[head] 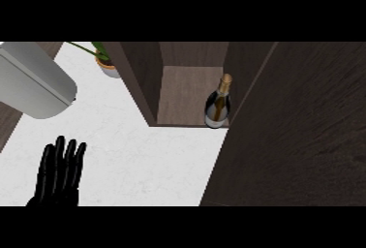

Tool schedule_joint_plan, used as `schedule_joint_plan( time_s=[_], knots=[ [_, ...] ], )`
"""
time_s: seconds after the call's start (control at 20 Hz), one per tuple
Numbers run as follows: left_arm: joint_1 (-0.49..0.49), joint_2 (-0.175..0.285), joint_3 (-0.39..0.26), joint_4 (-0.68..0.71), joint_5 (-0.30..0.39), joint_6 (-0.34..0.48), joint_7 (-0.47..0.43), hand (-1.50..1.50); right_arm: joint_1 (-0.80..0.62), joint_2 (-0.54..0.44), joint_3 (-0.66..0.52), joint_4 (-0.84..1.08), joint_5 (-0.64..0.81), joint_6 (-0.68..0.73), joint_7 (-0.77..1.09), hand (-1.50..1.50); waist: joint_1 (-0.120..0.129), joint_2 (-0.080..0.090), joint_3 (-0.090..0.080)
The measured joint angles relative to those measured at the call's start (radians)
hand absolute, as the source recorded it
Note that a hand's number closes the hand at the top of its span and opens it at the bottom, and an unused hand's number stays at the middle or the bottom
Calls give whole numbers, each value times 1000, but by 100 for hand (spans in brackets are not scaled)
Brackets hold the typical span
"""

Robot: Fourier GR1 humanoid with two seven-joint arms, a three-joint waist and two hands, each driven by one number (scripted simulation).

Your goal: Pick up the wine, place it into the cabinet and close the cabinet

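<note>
1. A dark panel (300, 126) with fine wood grain, flat and broad, fills the area to the right of the left hand, running from the lower edge up past the cabinet.
2. The counter (143, 160) is white with faint marbled veining, smooth and flat; it lies under and around the hand.
3. The cabinet (182, 97) is up and to the right of the hand. It stands open, with dark wood walls and a paler brown grained shelf.
4. A grey rounded appliance (32, 80) with a matte metallic skin sits straight above the hand.
5. The left hand (58, 177) is black, fingers straight and pointing up, holding nothing, resting at the lower left.
6. The wine (217, 104) is a dark glossy bottle with a gold-foiled neck. It stands upright inside the cabinet at the shelf's front right corner, well apart from the hand, up and to its right.
7. A potted plant (107, 65) with green leaves in a small round pot sits farther up, beside the cabinet's left wall.
</note>
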Motion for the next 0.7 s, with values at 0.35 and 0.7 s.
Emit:
schedule_joint_plan(
  time_s=[0.35, 0.7],
  knots=[
    [92, 77, 108, -47, 87, -104, -22, -150, -140, 99, 73, 56, 30, -97, 101, 150, 14, 2, -1],
    [163, 148, 237, -57, 182, -230, -44, -150, -382, 116, 186, 146, 50, -334, 128, 150, 25, 3, -2]
  ],
)
